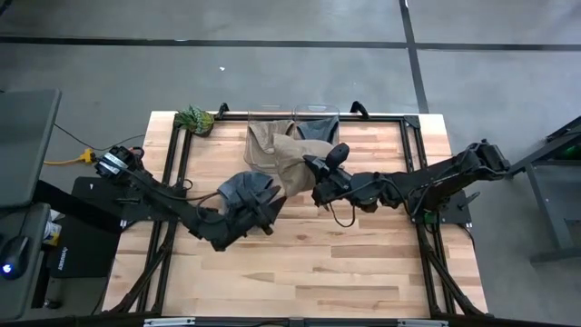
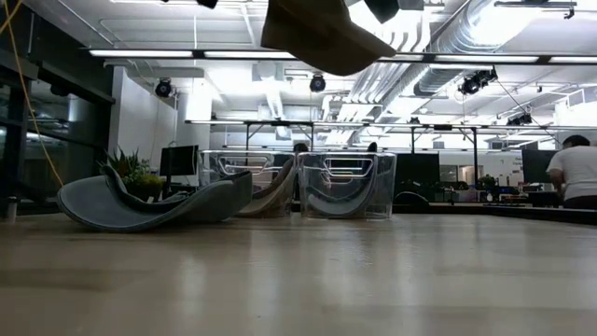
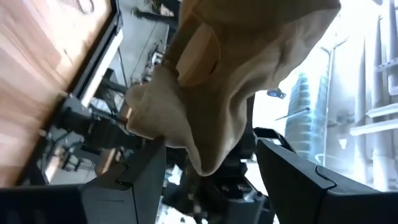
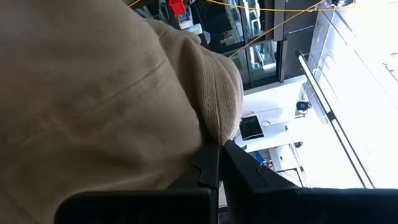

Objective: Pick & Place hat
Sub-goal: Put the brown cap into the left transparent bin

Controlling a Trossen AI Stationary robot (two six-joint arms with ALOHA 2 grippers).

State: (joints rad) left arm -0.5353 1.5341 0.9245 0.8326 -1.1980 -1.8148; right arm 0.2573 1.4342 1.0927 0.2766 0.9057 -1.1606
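A tan hat (image 1: 290,165) hangs in the air over the table's middle, seen high in the low view (image 2: 322,35). My right gripper (image 1: 318,177) is shut on it. My left gripper (image 1: 265,212) is open just left of it. In the left wrist view its fingers (image 3: 134,183) stand on either side of the tan hat (image 3: 236,81), which is farther off and not touched. A dark grey hat (image 1: 245,193) lies on the table by its curved underside (image 2: 149,210), with the brim ends curling up. My right gripper pinches the tan hat's edge (image 4: 214,121) between its two fingers (image 4: 208,165), which come level from the table's right. The hat is lifted clear of the table and spreads out toward the left arm.
Two clear bins stand at the far edge. The left one (image 1: 265,136) holds tan cloth (image 2: 275,191), the right one (image 1: 316,121) something dark. A green leafy thing (image 1: 195,119) sits at the far left corner. The near half of the wooden table (image 1: 300,272) is bare. A person (image 2: 574,173) sits beyond the table.
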